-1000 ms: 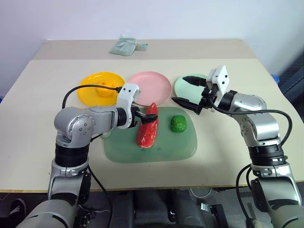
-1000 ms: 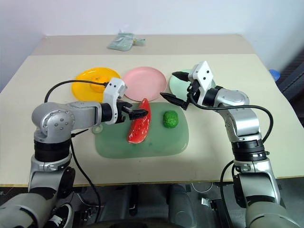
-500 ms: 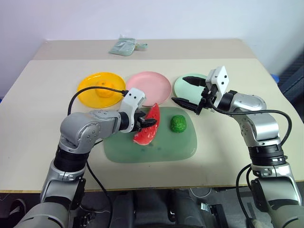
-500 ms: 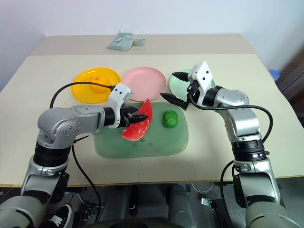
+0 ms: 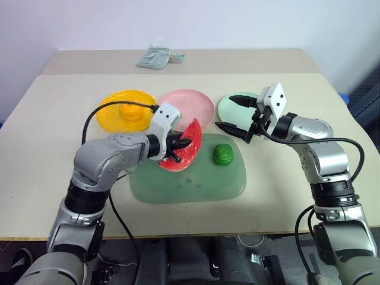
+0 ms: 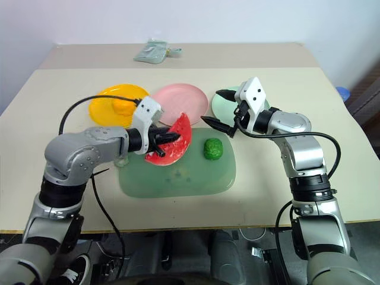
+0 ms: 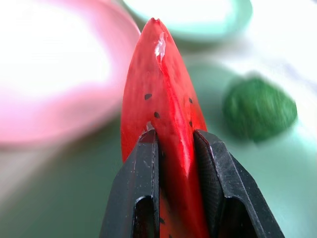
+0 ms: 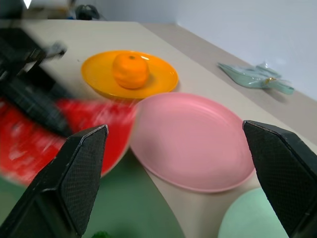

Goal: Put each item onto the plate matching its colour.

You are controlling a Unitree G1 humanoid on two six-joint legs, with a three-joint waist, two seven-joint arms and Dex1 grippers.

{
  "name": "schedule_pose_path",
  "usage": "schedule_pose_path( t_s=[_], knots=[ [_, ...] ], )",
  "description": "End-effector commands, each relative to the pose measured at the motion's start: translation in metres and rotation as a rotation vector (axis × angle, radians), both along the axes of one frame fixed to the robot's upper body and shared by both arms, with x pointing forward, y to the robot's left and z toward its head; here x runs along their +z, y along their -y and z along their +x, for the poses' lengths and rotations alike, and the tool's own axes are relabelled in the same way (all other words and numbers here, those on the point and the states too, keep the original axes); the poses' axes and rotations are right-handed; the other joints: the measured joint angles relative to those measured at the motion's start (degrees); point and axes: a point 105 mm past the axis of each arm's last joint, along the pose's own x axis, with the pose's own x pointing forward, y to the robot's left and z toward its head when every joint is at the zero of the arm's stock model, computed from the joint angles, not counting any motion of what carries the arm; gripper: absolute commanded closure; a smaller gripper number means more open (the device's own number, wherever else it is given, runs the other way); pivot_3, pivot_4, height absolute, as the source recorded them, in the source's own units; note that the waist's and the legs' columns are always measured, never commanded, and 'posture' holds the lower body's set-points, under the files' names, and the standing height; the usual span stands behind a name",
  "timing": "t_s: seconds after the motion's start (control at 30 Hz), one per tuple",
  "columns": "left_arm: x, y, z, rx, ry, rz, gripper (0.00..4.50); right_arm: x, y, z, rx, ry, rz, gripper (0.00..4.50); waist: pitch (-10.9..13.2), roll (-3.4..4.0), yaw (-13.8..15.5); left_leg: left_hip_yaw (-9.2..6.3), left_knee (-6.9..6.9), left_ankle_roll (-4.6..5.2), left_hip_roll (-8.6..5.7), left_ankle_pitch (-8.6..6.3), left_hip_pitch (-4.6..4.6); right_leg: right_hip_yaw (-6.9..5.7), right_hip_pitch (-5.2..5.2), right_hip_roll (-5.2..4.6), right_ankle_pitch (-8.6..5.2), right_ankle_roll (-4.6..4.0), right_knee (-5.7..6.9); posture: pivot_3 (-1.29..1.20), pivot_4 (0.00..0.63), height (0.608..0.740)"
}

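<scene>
you have the red watermelon slice (image 5: 185, 149) pinched in the left gripper (image 5: 176, 144), its fingers (image 7: 143, 178) clamped on both flat faces, and it hangs clear of the green tray (image 5: 196, 184) near the tray's 11 o'clock corner. carry it toward 12 o'clock until its middle sits over the pink plate (image 5: 191, 104), which lies just beyond it, then lower until the slice rests before you let go; dropping it from height will probably make a long wedge roll off the shallow rim. keep it level so the tip does not catch the plate edge. the right gripper (image 5: 237, 114) hovers spread wide and holding nothing over the near edge of the mint green plate (image 5: 235, 108), at 2 o'clock from the slice. the orange fruit (image 5: 129, 110) already sits on the yellow-orange plate (image 5: 113, 119). the bumpy green ball (image 5: 223, 154) waits on the tray.
</scene>
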Motion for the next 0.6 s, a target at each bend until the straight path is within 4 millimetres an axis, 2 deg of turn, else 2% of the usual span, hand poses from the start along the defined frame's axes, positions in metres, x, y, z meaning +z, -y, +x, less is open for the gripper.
schedule_pose_path(
  t_s=[0.03, 0.13, 0.2, 0.37, 0.43, 0.6],
  knots=[
    [0.032, -0.011, 0.026, 0.079, 0.157, -0.049, 3.68, 0.016, -0.002, -0.004, 0.021, 0.052, 0.024, 0.0, 0.0, 0.0, 0.0, 0.01, 0.0, 0.0, 0.0, 0.0, 0.0, 0.0, 0.0, 0.0, 0.0, 0.0, 0.01, 0.0, 0.15, 0.74],
    [0.047, -0.005, 0.053, 0.107, 0.244, -0.062, 3.68, 0.015, -0.004, 0.002, -0.006, 0.046, 0.022, 0.0, 0.0, 0.0, 0.2, 0.02, 0.0, 0.0, -0.01, 0.0, 0.0, 0.0, 0.0, 0.0, 0.0, 0.0, -0.01, 0.0, 0.15, 0.74],
    [0.047, 0.001, 0.067, 0.103, 0.248, -0.069, 3.68, 0.017, -0.003, 0.011, -0.054, 0.052, 0.029, 0.0, 0.0, 0.0, 0.2, 0.06, 0.01, 0.0, -0.02, 0.0, -0.01, -0.01, 0.0, 0.0, 0.0, 0.01, -0.02, 0.0, 0.15, 0.74],
    [0.027, 0.017, 0.098, 0.072, 0.248, -0.097, 3.68, 0.019, -0.004, 0.017, -0.095, 0.06, 0.049, 0.0, 0.0, 0.0, 0.2, 0.09, -0.04, 0.01, -0.02, 0.0, -0.02, -0.01, -0.01, 0.01, 0.0, 0.01, -0.08, 0.0, 0.15, 0.74],
    [0.017, 0.015, 0.108, 0.104, 0.264, -0.047, 3.68, 0.018, -0.004, 0.017, -0.099, 0.06, 0.047, 0.0, 0.0, 0.0, 0.0, 0.11, -0.06, 0.02, -0.02, -0.01, -0.05, -0.01, -0.04, 0.01, 0.0, 0.02, -0.12, 0.0, 0.15, 0.74],
    [0.01, 0.016, 0.115, 0.098, 0.229, -0.104, 3.68, 0.016, 0.003, 0.015, -0.125, 0.062, 0.041, 0.0, 0.0, -0.01, -0.1, 0.12, -0.1, 0.03, 0.0, -0.02, -0.06, -0.01, -0.09, 0.02, 0.0, 0.02, -0.09, 0.0, 0.15, 0.74]
  ],
)
